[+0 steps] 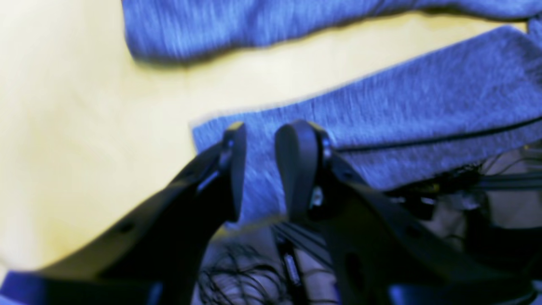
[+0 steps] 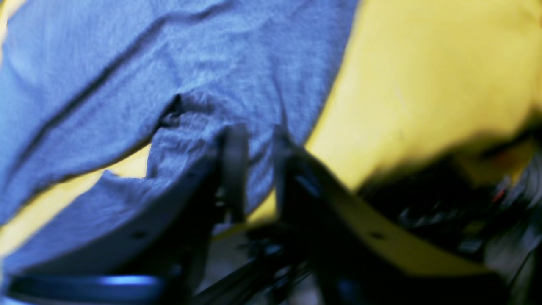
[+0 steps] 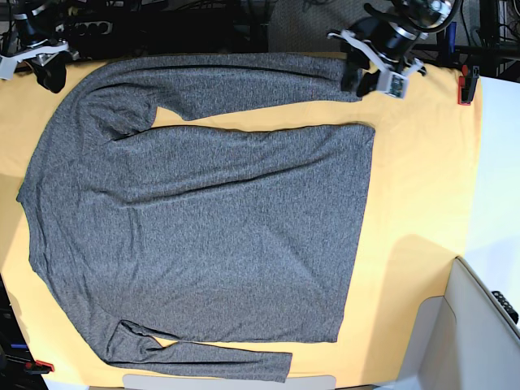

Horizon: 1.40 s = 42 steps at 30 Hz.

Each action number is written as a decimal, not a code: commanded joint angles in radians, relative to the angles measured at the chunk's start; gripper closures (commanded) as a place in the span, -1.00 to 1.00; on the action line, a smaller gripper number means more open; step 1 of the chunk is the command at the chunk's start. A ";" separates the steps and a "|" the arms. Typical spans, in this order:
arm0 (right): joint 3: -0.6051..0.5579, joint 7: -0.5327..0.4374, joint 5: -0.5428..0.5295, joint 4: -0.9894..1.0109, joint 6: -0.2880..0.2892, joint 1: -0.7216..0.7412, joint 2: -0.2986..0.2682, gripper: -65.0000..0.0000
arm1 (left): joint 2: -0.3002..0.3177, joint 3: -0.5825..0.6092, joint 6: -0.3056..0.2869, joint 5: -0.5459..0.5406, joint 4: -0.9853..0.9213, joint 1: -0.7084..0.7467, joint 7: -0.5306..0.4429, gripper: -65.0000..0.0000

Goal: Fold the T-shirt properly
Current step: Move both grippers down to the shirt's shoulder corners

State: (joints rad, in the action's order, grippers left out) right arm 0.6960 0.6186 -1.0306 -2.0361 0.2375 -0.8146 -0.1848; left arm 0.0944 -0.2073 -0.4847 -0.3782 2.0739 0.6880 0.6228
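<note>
The long-sleeved shirt [image 3: 203, 227] lies spread flat and unfolded on the yellow cloth [image 3: 422, 187], while both the left gripper [image 1: 260, 135] and right gripper [image 2: 258, 140] at the frame's top stand parted, holding nothing.

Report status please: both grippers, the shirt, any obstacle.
Left gripper open over sleeve cuff, nothing held. Right gripper open at shoulder. Grey long-sleeved shirt flat on yellow table cloth, unfolded. No obstacle visible.
</note>
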 commanded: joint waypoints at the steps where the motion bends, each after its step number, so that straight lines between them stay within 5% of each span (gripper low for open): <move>1: 0.057 0.020 -0.046 -0.010 0.032 0.008 0.000 0.38 | 0.006 -0.040 -0.019 -0.006 0.017 0.002 0.001 0.44; 6: 0.261 0.304 -0.159 0.051 0.118 0.148 0.055 -0.13 | 0.006 -0.123 -0.111 -0.006 0.015 -0.057 0.099 0.42; 13: 0.393 0.559 -0.164 0.217 0.121 0.346 0.149 -0.15 | -0.002 -0.180 -0.115 -0.006 0.001 -0.166 0.323 0.40; 20: 0.390 0.561 -0.162 0.289 0.121 0.416 0.149 -0.15 | -0.028 -0.183 -0.116 -0.046 0.001 -0.176 0.337 0.19; 42: 0.365 0.564 0.083 0.438 0.116 0.578 0.219 -0.15 | -0.026 -0.182 -0.116 -0.091 0.000 -0.175 0.339 0.20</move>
State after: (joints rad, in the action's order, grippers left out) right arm 1.0618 1.1332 -1.0069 -1.6035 0.3714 -0.2287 0.0292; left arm 0.0620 -0.3878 -0.5995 -0.4572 2.0579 0.5095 0.9722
